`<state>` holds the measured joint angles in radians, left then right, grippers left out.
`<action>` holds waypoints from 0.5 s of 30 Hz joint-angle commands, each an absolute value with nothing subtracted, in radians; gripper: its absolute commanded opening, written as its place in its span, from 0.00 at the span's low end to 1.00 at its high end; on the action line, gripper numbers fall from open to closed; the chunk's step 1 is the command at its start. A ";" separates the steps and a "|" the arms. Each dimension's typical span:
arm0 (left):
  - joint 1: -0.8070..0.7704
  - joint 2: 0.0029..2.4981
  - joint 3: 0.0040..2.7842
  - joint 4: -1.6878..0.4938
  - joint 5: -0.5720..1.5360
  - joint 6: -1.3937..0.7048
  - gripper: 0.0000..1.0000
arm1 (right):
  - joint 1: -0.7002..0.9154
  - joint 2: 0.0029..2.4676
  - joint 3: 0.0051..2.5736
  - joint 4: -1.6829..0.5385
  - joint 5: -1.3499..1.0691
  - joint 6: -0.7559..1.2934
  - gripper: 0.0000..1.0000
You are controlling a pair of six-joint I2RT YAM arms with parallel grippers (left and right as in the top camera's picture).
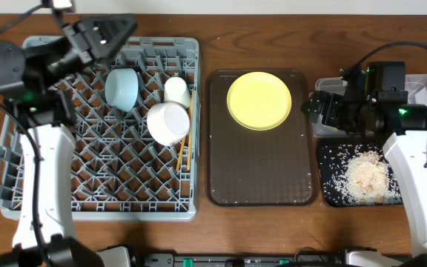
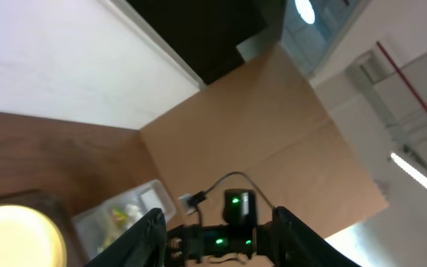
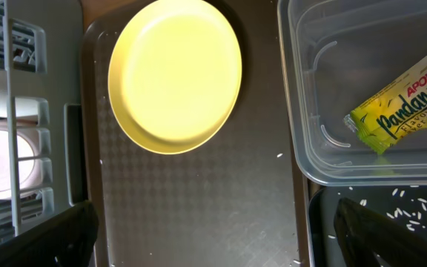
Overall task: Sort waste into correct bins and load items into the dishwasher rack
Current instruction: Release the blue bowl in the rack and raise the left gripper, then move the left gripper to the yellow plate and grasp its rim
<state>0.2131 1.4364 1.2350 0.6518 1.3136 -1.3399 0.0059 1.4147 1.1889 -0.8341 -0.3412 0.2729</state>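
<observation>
At the table's left, overhead, rack (image 1: 110, 185): holds blue bowl (image 1: 122, 87), cup (image 1: 176, 90) and white bowl (image 1: 167, 122); chopsticks (image 1: 181, 154) lie along its right edge.
Overhead, brown tray (image 1: 262, 174): mid-table, with plate (image 1: 259, 100) on its far half.
Overhead, black tray (image 1: 326, 194): front right, bearing scattered rice (image 1: 338, 176) and a pale heap of rice; tub (image 1: 425, 87) just behind it.
Overhead, left gripper (image 1: 114, 31): above the rack's far edge.
Overhead, right gripper (image 1: 319, 111): between brown tray and tub.
Left wrist, left gripper (image 2: 219, 239): fingers (image 2: 148, 233) stand apart, nothing between them; beyond them, the plate (image 2: 10, 237) and the tub (image 2: 98, 216) with the wrapper (image 2: 118, 215) inside.
Right wrist, right gripper (image 3: 221, 245): spread wide, empty, above the brown tray (image 3: 199, 200).
Right wrist, wrapper (image 3: 402, 96): lies in the tub (image 3: 302, 133), apart from the plate (image 3: 175, 74); rice (image 3: 402, 194) dots the black tray (image 3: 332, 204) below it.
</observation>
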 commanded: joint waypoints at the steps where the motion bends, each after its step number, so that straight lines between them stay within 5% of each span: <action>1: 0.157 1.435 1.305 0.525 1.197 -1.230 0.48 | 0.014 1.414 1.191 -0.834 -0.345 0.261 0.99; 5: 0.076 1.435 1.451 0.093 1.024 -0.950 0.48 | 0.014 1.414 1.191 -0.834 -0.345 0.261 0.99; 9: -0.060 1.440 1.635 -0.420 0.599 -0.577 0.49 | 0.014 1.414 1.191 -0.834 -0.345 0.261 0.99; 15: -0.379 1.500 1.693 -0.629 0.081 -0.304 0.51 | 0.014 1.414 1.191 -0.834 -0.345 0.261 0.99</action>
